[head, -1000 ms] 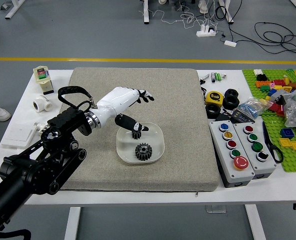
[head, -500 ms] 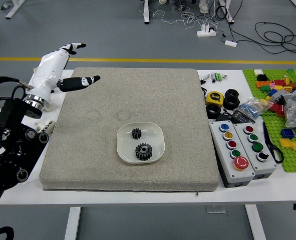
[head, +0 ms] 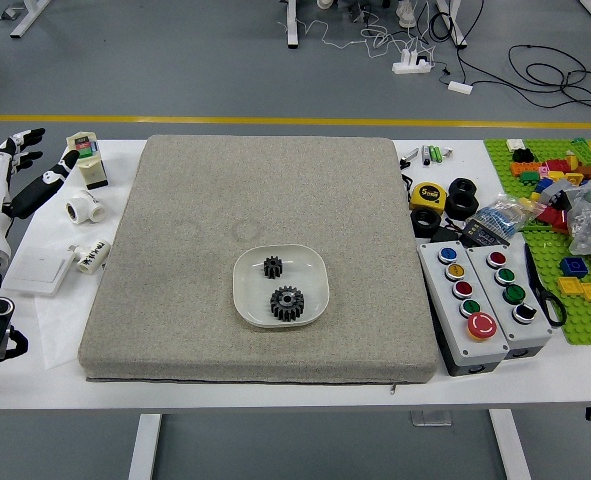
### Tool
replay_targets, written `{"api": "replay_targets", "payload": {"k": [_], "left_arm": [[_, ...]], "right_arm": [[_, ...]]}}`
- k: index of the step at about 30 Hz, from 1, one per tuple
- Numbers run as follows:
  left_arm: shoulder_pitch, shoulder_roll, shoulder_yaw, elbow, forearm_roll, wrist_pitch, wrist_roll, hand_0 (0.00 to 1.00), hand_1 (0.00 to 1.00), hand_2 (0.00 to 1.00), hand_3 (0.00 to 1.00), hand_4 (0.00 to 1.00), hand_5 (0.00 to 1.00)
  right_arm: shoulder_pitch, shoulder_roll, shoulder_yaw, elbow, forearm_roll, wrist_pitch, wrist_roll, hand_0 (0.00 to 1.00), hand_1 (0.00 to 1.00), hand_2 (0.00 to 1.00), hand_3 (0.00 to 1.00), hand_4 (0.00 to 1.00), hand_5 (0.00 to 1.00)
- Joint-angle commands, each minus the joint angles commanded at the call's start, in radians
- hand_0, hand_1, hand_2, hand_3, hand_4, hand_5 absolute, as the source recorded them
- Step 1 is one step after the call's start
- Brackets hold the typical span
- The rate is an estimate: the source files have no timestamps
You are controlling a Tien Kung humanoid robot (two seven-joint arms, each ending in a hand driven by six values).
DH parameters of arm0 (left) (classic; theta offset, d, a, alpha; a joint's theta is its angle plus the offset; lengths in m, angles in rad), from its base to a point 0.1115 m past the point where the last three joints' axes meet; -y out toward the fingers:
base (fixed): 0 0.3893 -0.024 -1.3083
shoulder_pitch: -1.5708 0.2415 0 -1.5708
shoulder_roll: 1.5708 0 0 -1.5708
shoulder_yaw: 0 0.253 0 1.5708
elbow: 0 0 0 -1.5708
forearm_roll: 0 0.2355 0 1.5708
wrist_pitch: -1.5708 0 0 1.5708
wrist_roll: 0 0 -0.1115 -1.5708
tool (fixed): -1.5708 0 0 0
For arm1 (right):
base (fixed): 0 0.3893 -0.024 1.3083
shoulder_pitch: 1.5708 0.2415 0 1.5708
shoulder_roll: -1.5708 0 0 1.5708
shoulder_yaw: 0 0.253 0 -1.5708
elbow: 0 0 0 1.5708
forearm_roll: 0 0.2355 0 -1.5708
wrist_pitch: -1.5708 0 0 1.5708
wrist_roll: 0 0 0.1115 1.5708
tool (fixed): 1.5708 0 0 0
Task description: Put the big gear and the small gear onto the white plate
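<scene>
My left hand (head: 47,165) is at the picture's left edge, over the table's left side, its fingers spread with nothing between them. Well to its right, the white plate (head: 316,298) lies on the grey-beige mat. Both gears are inside the plate: the small black gear (head: 273,267) toward the far side, the big black gear (head: 287,303) nearer, with a gap between them. No hand touches the plate or the gears.
Left of the mat (head: 195,220) stand a small device (head: 87,158) and white fittings (head: 83,207). To its right are a yellow tape measure (head: 428,196), black rolls, two button boxes (head: 464,310) and a green baseplate (head: 588,319) with bricks.
My left hand has moved away from the plate to the left edge, uncovering the small gear and then the items on the table's left. The plate and gears have stayed put.
</scene>
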Motion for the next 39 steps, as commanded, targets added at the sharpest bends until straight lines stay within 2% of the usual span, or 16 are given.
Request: {"api": "replay_targets", "payload": {"k": [4, 8, 13, 18, 20, 23, 24, 25, 29, 30, 32, 39], "left_arm": [[0.045, 0.005, -0.021, -0.014, -0.016, -0.009, -0.019, 0.791, 0.796, 0.89, 0.825, 0.912, 0.832], [0.08, 0.013, -0.021, -0.031, -0.05, -0.041, -0.022, 0.8, 0.796, 0.89, 0.821, 0.911, 0.822], [0.119, 0.013, -0.008, -0.062, -0.198, -0.112, -0.017, 0.807, 0.795, 0.893, 0.819, 0.917, 0.847], [0.139, 0.005, 0.002, -0.097, -0.359, -0.168, -0.006, 0.807, 0.793, 0.892, 0.818, 0.919, 0.864], [0.147, -0.001, 0.008, -0.123, -0.428, -0.205, 0.005, 0.807, 0.793, 0.892, 0.818, 0.919, 0.864], [0.152, -0.006, 0.014, -0.148, -0.487, -0.242, 0.013, 0.807, 0.793, 0.892, 0.818, 0.919, 0.864], [0.153, -0.008, 0.016, -0.155, -0.498, -0.254, 0.017, 0.809, 0.791, 0.892, 0.818, 0.928, 0.905], [0.154, -0.01, 0.021, -0.169, -0.51, -0.273, 0.025, 0.809, 0.791, 0.892, 0.818, 0.928, 0.905], [0.158, -0.014, 0.028, -0.198, -0.505, -0.321, 0.048, 0.809, 0.791, 0.892, 0.818, 0.928, 0.905], [0.159, -0.014, 0.029, -0.201, -0.504, -0.326, 0.051, 0.811, 0.79, 0.887, 0.813, 0.944, 0.95], [0.161, -0.017, 0.03, -0.212, -0.488, -0.354, 0.07, 0.811, 0.79, 0.887, 0.813, 0.944, 0.95], [0.161, -0.023, 0.03, -0.214, -0.458, -0.374, 0.087, 0.816, 0.79, 0.884, 0.811, 0.956, 0.973]], "right_arm": [[-0.004, 0.002, 0.005, 0.0, -0.006, 0.001, -0.001, 0.673, 0.681, 0.758, 0.576, 0.777, 0.61], [-0.009, 0.004, 0.009, 0.0, -0.012, 0.001, -0.001, 0.671, 0.68, 0.757, 0.576, 0.776, 0.611], [-0.012, 0.004, 0.012, 0.0, -0.015, 0.001, -0.001, 0.671, 0.68, 0.758, 0.576, 0.775, 0.612], [-0.012, 0.003, 0.013, 0.0, -0.013, 0.001, 0.0, 0.672, 0.679, 0.758, 0.575, 0.775, 0.613], [-0.011, 0.003, 0.013, 0.0, -0.012, 0.001, 0.0, 0.672, 0.679, 0.758, 0.575, 0.775, 0.613], [-0.01, 0.003, 0.012, 0.0, -0.011, 0.001, 0.0, 0.672, 0.679, 0.758, 0.575, 0.775, 0.613], [-0.01, 0.003, 0.012, 0.0, -0.011, 0.001, 0.0, 0.671, 0.679, 0.757, 0.575, 0.775, 0.612], [-0.01, 0.002, 0.012, 0.0, -0.012, 0.002, 0.0, 0.671, 0.679, 0.757, 0.575, 0.775, 0.612], [-0.009, 0.002, 0.012, 0.0, -0.014, 0.002, 0.0, 0.671, 0.679, 0.757, 0.575, 0.775, 0.612], [-0.009, 0.002, 0.012, 0.0, -0.014, 0.002, 0.0, 0.672, 0.679, 0.757, 0.575, 0.774, 0.612], [-0.009, 0.002, 0.011, 0.0, -0.012, 0.002, -0.001, 0.672, 0.679, 0.757, 0.575, 0.774, 0.612], [-0.007, 0.003, 0.009, 0.0, -0.013, 0.002, -0.002, 0.672, 0.679, 0.757, 0.575, 0.774, 0.611]]}}
